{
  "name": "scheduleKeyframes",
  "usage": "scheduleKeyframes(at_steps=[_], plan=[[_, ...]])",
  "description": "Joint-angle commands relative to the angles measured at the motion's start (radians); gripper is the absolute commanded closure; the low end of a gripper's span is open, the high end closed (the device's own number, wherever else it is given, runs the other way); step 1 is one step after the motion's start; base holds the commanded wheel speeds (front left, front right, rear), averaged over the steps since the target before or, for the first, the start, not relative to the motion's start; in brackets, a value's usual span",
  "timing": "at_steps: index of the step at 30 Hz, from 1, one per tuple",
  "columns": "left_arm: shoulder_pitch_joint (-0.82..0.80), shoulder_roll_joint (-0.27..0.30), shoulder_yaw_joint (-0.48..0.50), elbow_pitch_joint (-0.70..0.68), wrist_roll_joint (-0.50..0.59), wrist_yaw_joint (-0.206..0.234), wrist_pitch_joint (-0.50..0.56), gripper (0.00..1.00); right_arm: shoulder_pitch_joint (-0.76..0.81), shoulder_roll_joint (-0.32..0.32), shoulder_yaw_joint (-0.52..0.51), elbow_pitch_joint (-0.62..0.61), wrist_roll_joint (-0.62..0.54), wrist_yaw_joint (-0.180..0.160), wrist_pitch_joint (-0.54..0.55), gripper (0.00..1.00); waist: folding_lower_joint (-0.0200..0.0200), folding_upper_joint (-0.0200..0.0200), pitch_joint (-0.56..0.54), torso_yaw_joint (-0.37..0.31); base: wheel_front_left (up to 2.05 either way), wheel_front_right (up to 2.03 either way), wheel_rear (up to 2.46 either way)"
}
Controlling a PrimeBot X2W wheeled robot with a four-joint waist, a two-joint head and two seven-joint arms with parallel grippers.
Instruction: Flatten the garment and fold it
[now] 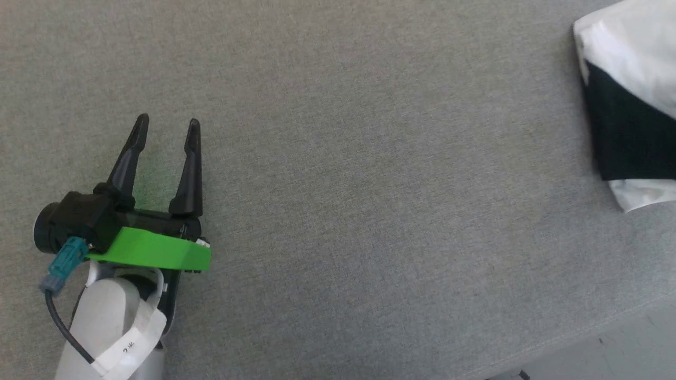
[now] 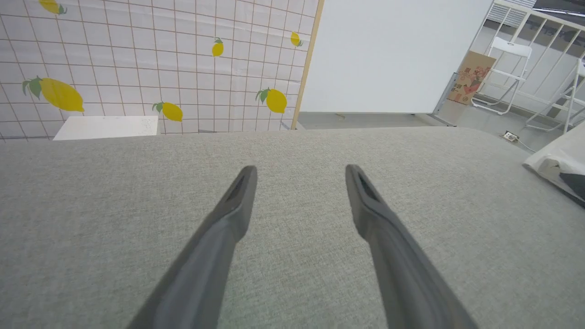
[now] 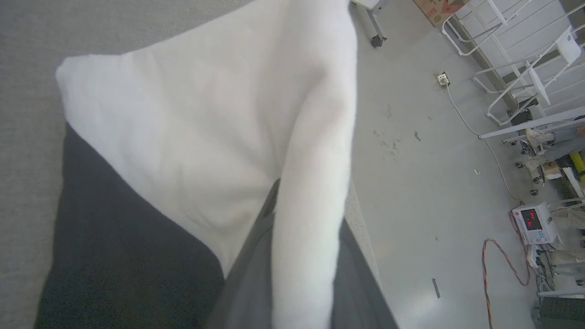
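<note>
- Left gripper (image 1: 168,120): low at the left of the head view, over the grey fabric surface (image 1: 369,184). Its 2 dark fingers stand spread apart with nothing between them, and a green plate sits at the base. In the left wrist view, the left gripper (image 2: 300,169) shows the same wide gap, with bare grey weave under and between the fingers.
- Right gripper (image 3: 311,210): clamped on the garment (image 3: 183,128). A thick white fold runs down between its 2 grey fingers, 1 on each side of the cloth.
- Garment, head view: the garment (image 1: 628,79) is bunched at the far right edge of the surface, well apart from the left gripper. It is white with a black panel across it and is cut off by the frame.
- Garment, left wrist view: a white and black corner (image 2: 557,160) lies at the right margin.
- Garment, right wrist view: white cloth is pulled up into a peak, with a black section beneath it at the lower left. The cloth lies by the surface edge, beside the pale floor (image 3: 411,160).
- Surroundings: lemon-print tiled wall (image 2: 137,68), white folding chair (image 2: 507,73), cardboard box (image 2: 470,77), meter with red digits (image 3: 532,224), orange cable (image 3: 498,256).
</note>
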Motion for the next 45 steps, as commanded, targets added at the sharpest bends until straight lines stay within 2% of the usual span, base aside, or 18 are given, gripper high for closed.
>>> scheduleKeyframes(at_steps=[1,10,11,13,14,20,23,27,33,37,45], plan=[[-0.02,0.012,0.002,-0.011,0.015,-0.003,0.005,0.0,-0.026,0.005,-0.024,0.009,-0.024,-0.002,-0.02,1.0,-0.0002,-0.0001,0.03,0.012,0.0,0.0,0.0],[-0.005,0.015,0.0,-0.016,0.006,0.007,0.006,0.0,-0.056,0.032,-0.134,0.056,-0.15,-0.002,-0.09,1.0,-0.0002,-0.0001,0.016,0.041,0.0,0.0,0.0],[-0.002,0.014,0.0,-0.013,0.004,0.007,0.004,0.0,-0.057,0.034,-0.142,0.06,-0.162,-0.002,-0.09,0.95,-0.0002,-0.0001,0.009,0.042,0.0,0.0,0.0],[0.005,0.01,-0.001,-0.003,0.0,0.01,-0.003,0.0,-0.055,0.038,-0.164,0.066,-0.183,-0.002,-0.088,0.36,-0.0002,-0.0001,-0.01,0.047,0.0,0.0,0.0],[0.009,0.005,-0.004,0.007,-0.003,0.01,-0.009,0.0,-0.051,0.037,-0.174,0.066,-0.196,-0.002,-0.09,0.0,-0.0002,-0.0001,-0.027,0.051,0.0,0.0,0.0],[0.035,-0.035,-0.027,0.072,-0.02,0.01,-0.045,0.0,-0.001,0.034,-0.202,0.046,-0.198,-0.002,-0.129,0.0,-0.0002,-0.0001,-0.139,0.082,0.0,0.0,0.0],[0.053,-0.053,-0.031,0.107,-0.029,0.011,-0.059,0.0,0.035,0.042,-0.183,0.02,-0.143,-0.002,-0.174,0.0,-0.0002,-0.0001,-0.199,0.098,0.0,0.0,0.0],[0.082,-0.075,-0.023,0.146,-0.041,0.015,-0.072,0.0,0.106,0.061,-0.11,-0.044,-0.013,-0.002,-0.24,0.0,-0.0002,-0.0001,-0.274,0.122,0.0,0.0,0.0],[0.117,-0.097,-0.021,0.185,-0.045,0.018,-0.078,0.0,0.244,0.11,-0.005,-0.195,0.176,-0.002,-0.303,0.0,-0.0002,-0.0001,-0.351,0.165,0.0,0.0,0.0],[0.124,-0.107,-0.022,0.204,-0.043,0.018,-0.079,0.0,0.332,0.14,0.032,-0.299,0.261,-0.002,-0.334,0.0,-0.0002,-0.0001,-0.384,0.2,0.0,0.0,0.0],[0.139,-0.126,-0.021,0.223,-0.034,0.014,-0.08,0.0,0.505,0.246,0.062,-0.47,0.316,-0.002,-0.372,0.0,-0.0002,-0.0001,-0.426,0.26,0.0,0.0,0.0]])
